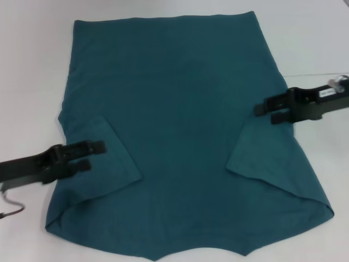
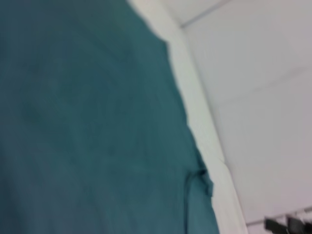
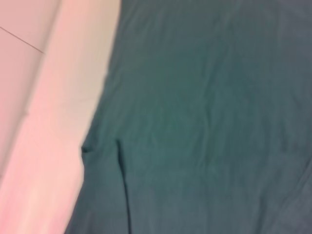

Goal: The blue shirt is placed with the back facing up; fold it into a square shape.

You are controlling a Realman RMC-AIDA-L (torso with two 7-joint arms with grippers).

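Hovering over the folded-in left sleeve, my left claw (image 1: 94, 155) has its two fingers parted and grasps nothing; the cloth lies flat beneath it. It sits at the shirt's left edge because that is where the sleeve flap has been turned inward, and the spread fingers suggest a release, not a grip. My right claw (image 1: 271, 111) mirrors it at the opposite edge, fingers likewise apart and empty, just beside the inner corner of the right sleeve fold.

Between the two claws lies the blue shirt (image 1: 174, 109), spread back-up on the white counter (image 1: 32, 65), its plain side showing and no lettering visible. Both sleeves are tucked over the body as triangular flaps, so the outline is narrowed toward a rectangle; the near end still flares wide. The left wrist view shows the shirt's edge (image 2: 185, 122) against bare counter, and the right wrist view shows a small crease (image 3: 119, 161) near the cloth's border.

Judged from this layout, the side folds are done and the lengthwise fold toward a square remains.
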